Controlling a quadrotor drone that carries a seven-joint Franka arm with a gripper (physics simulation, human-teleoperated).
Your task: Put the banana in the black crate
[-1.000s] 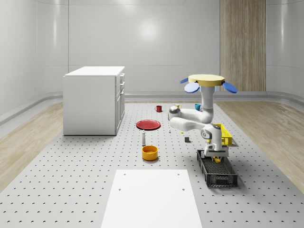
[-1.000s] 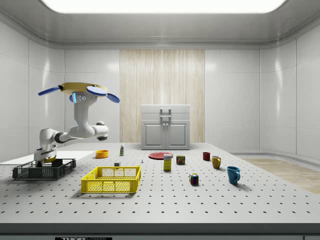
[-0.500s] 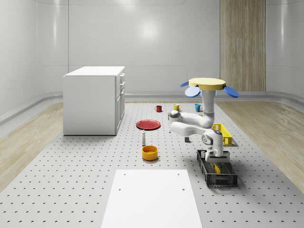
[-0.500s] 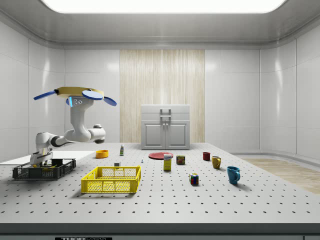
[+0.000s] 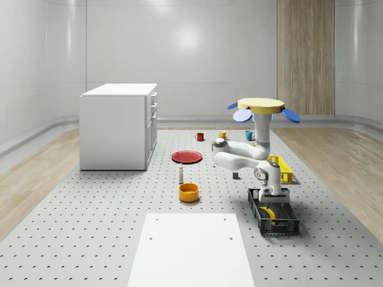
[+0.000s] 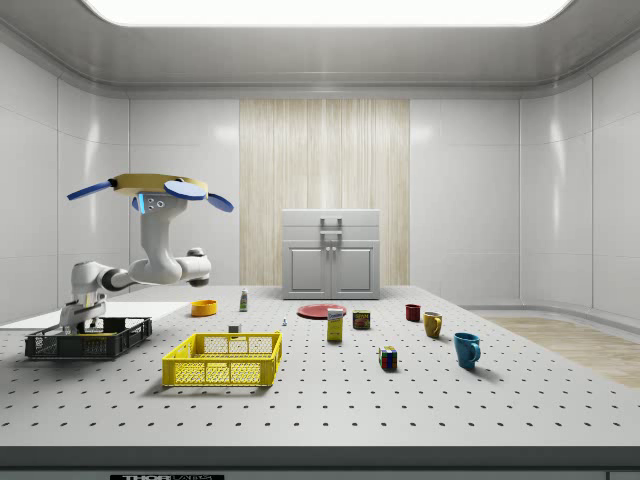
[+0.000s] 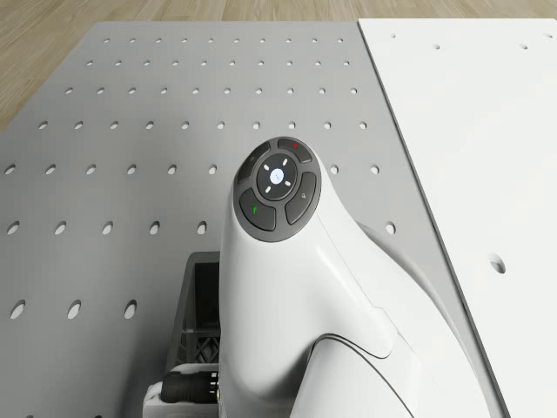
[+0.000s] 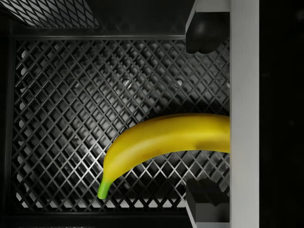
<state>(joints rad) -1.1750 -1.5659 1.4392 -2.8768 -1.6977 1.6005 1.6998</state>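
The yellow banana [image 8: 166, 142] lies on the mesh floor of the black crate [image 8: 61, 95], its green stem toward one wall. My gripper [image 8: 205, 114] hangs just above it, open, with the fingertips [image 8: 205, 28] wide apart on either side and clear of the fruit. In the whole-scene view the drone [image 5: 261, 107] hovers behind the black crate [image 5: 280, 227]; the arm bends down to the gripper [image 5: 272, 196] over the crate's far end, with the banana [image 5: 270, 213] below it. In the side view the gripper [image 6: 80, 322] sits over the black crate [image 6: 60, 345] at the left.
A yellow crate [image 5: 281, 169] stands just behind the black one. An orange bowl [image 5: 188, 192], a small bottle [image 5: 181, 173] and a red plate [image 5: 187, 156] lie to the whole-scene view's left. A white sheet [image 5: 191, 251] is in front; a white cabinet [image 5: 119, 125] at the back left.
The fingers have spread apart and the banana has dropped from them onto the crate floor. The drone sank a little and shifted toward the whole-scene view's front, then held still.
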